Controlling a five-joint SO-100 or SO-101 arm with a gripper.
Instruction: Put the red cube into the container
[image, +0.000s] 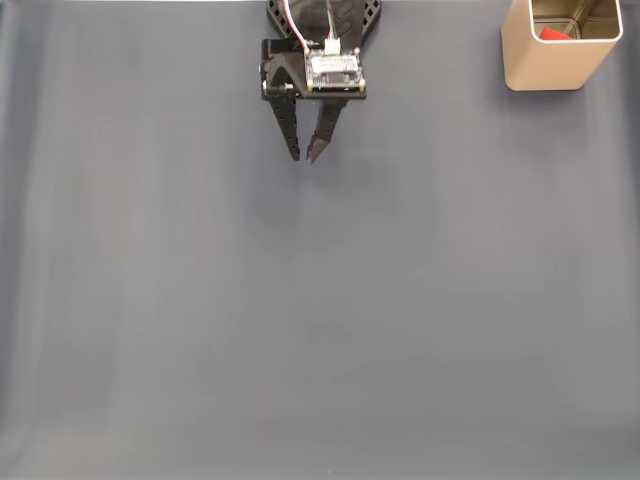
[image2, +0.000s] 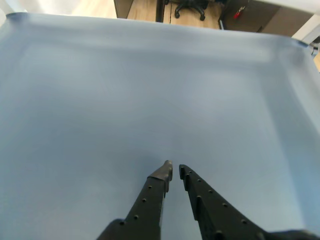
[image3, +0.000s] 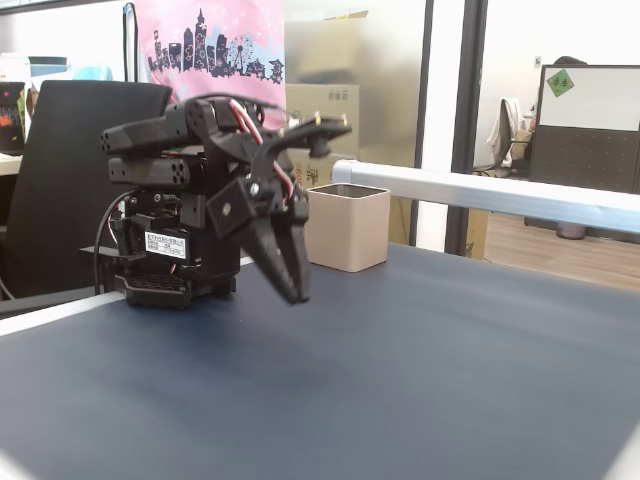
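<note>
One cube (image: 556, 34) lay inside the tin (image: 548, 66) in a fixed view from above, at about one o'clock on the grey mat (image: 320, 320), with red showing against the shiny inner wall. The gripper (image: 305, 155) hung near twelve o'clock, well apart from the tin, tips nearly together and holding nothing. From the wrist, its fingers (image2: 157, 182) rose from six o'clock with a narrow gap between them over bare mat (image2: 150, 100). From a fixed view at the side, the gripper (image3: 297, 292) pointed down toward five o'clock, above the mat (image3: 400, 380), with the tin (image3: 346, 229) behind it.
</note>
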